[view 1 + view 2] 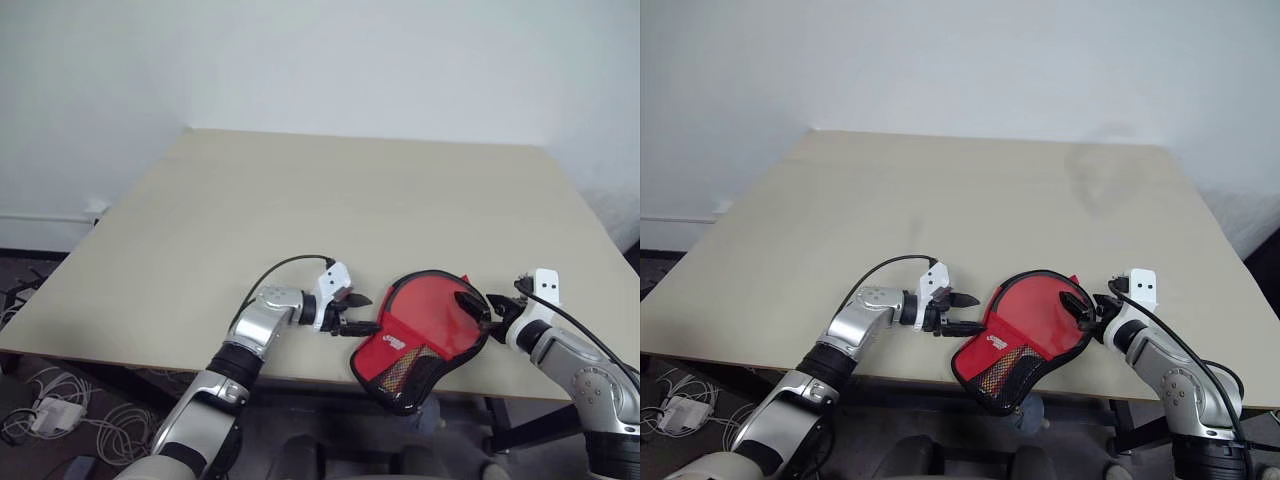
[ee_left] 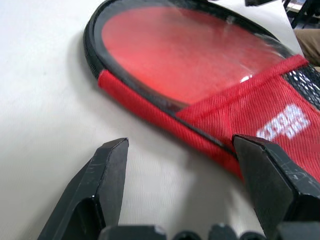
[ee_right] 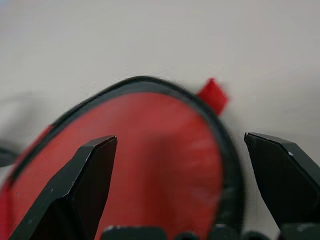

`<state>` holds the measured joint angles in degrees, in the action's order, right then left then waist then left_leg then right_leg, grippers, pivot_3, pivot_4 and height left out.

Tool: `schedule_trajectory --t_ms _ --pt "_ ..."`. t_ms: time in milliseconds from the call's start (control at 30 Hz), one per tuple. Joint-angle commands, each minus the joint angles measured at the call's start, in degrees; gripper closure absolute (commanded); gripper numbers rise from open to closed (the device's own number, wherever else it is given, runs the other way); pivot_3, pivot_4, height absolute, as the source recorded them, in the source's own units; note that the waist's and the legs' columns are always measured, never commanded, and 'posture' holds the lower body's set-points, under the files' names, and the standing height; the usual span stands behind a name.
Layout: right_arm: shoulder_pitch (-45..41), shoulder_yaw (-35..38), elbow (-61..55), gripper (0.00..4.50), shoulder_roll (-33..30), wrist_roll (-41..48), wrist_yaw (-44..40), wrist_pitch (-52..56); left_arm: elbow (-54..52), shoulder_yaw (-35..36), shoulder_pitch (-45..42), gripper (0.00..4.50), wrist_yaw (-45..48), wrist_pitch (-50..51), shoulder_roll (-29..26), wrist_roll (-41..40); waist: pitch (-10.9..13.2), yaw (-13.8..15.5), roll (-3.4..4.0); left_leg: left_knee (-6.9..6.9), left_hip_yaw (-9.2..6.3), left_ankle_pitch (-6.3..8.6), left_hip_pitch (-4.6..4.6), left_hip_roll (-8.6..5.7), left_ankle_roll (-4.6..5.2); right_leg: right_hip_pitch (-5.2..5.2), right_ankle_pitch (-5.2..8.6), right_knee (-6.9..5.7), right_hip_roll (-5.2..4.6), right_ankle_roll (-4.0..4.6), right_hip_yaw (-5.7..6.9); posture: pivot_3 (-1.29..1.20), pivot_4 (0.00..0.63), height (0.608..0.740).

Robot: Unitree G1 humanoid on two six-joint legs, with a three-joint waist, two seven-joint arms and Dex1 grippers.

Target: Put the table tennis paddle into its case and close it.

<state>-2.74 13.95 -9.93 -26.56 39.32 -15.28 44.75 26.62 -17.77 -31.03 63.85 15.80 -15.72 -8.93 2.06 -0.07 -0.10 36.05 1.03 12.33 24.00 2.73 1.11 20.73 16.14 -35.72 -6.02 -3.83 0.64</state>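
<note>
Case [image 1: 425,335], red with black trim, mesh patch and white logo, is laid at the near edge of the table [image 1: 300,200], its narrow end overhanging. Its round part is seen between the two grippers. The left gripper [image 1: 362,313] is held released just beside the case's rim. The right gripper [image 1: 478,305] is spread wide over the round end, grasping nothing.
</note>
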Motion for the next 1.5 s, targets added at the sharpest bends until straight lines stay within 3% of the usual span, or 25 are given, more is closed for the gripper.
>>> schedule_trajectory --t_ms 33,400,433,500,833,900,1133,1500 --pt "-2.1 0.7 1.8 0.08 -0.1 -1.6 -1.4 -1.8 -1.2 1.9 -1.3 0.99 0.9 0.9 -1.6 -0.7 0.0 0.0 0.03 0.02 -0.03 -0.01 0.04 0.01 0.0 0.06 0.0 -0.04 0.03 0.0 0.0 0.0 0.0 0.74" --pt "-4.1 -0.7 8.1 0.08 -0.2 -4.3 -4.9 1.0 -3.4 2.7 -1.5 0.99 1.2 2.2 -2.8 -1.5 0.0 0.0 0.04 0.51 -0.05 -0.02 0.52 0.03 0.02 0.47 -0.04 -0.32 0.1 -0.02 -0.05 0.0 0.0 0.74" --pt "-4.3 -0.9 8.7 0.24 -0.3 -4.7 -5.0 1.3 -3.6 2.8 -1.5 0.99 1.2 2.3 -2.8 -1.6 0.0 0.0 0.04 0.57 -0.06 -0.02 0.52 0.03 0.02 0.48 -0.04 -0.38 0.1 -0.02 -0.05 0.0 0.0 0.74" --pt "-4.7 -0.4 9.2 0.65 -0.2 -4.7 -5.7 1.6 -4.0 2.9 -1.6 0.99 1.2 2.6 -2.9 -1.8 0.0 0.0 0.04 0.69 -0.08 -0.02 0.52 0.04 0.02 0.46 -0.04 -0.47 0.11 -0.01 -0.05 0.0 0.0 0.74" --pt "-4.8 -1.0 5.7 4.04 1.2 -6.6 -6.6 0.0 -2.5 3.8 -2.8 0.99 -0.1 2.2 -2.5 -1.3 0.0 -0.1 0.03 0.87 -0.08 -0.15 0.5 0.04 0.03 0.56 -0.03 -1.03 0.15 0.0 -0.18 0.0 0.0 0.74" --pt "-5.2 0.4 4.6 4.47 2.3 -5.4 -6.4 -0.2 -2.3 3.8 -2.9 0.99 -0.2 2.2 -2.5 -1.3 0.0 -0.2 0.02 0.87 -0.07 -0.15 0.5 0.04 0.03 0.57 -0.03 -1.04 0.16 0.0 -0.23 0.0 0.0 0.74" --pt "-9.7 6.1 2.9 4.47 5.5 -3.6 -1.7 -1.0 -1.7 4.4 -3.5 0.99 -0.4 2.6 -2.3 -1.8 0.1 -0.9 0.07 0.86 -0.03 -0.18 0.52 0.04 0.03 0.6 -0.04 -1.11 0.18 0.0 -0.3 0.0 0.0 0.74" --pt "-21.2 16.5 13.0 4.47 9.7 -4.4 13.6 -6.1 -0.7 4.4 -2.9 0.99 -1.6 2.1 -1.6 -1.3 0.2 -1.0 0.19 0.84 0.01 -0.26 0.55 -0.03 0.04 0.63 -0.06 -1.17 0.17 -0.01 -0.41 0.0 0.0 0.74"
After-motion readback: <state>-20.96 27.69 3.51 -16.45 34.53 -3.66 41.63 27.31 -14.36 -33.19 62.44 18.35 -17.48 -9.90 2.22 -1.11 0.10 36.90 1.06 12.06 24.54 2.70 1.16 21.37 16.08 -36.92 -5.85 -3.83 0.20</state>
